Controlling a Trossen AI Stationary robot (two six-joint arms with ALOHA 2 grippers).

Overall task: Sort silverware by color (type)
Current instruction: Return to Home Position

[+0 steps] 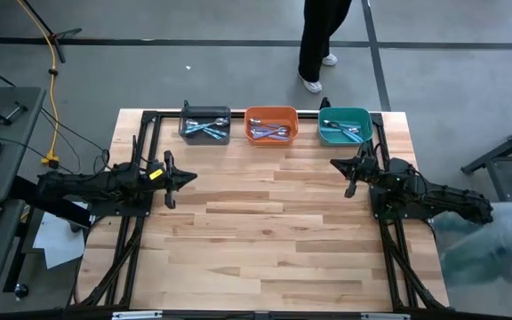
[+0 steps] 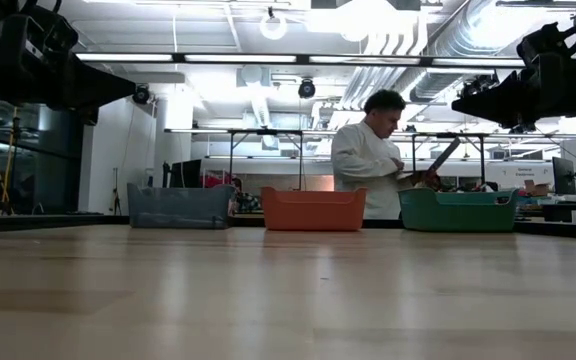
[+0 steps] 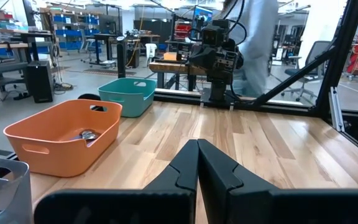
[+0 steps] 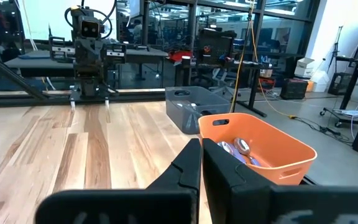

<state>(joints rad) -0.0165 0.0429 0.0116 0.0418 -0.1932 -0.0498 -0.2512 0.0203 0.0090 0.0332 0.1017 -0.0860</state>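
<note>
Silverware (image 1: 269,133) lying binned; left gripper (image 1: 188,178), right gripper (image 1: 338,165) hovering either side of orange bin (image 1: 271,109), pinched empty; both arms already home, needing no retraction.

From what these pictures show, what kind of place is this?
Probably a robotics lab or workshop: exposed ceiling ducts, workbenches with equipment around, and a wooden table carrying the left arm and the right arm, both waiting.
</note>
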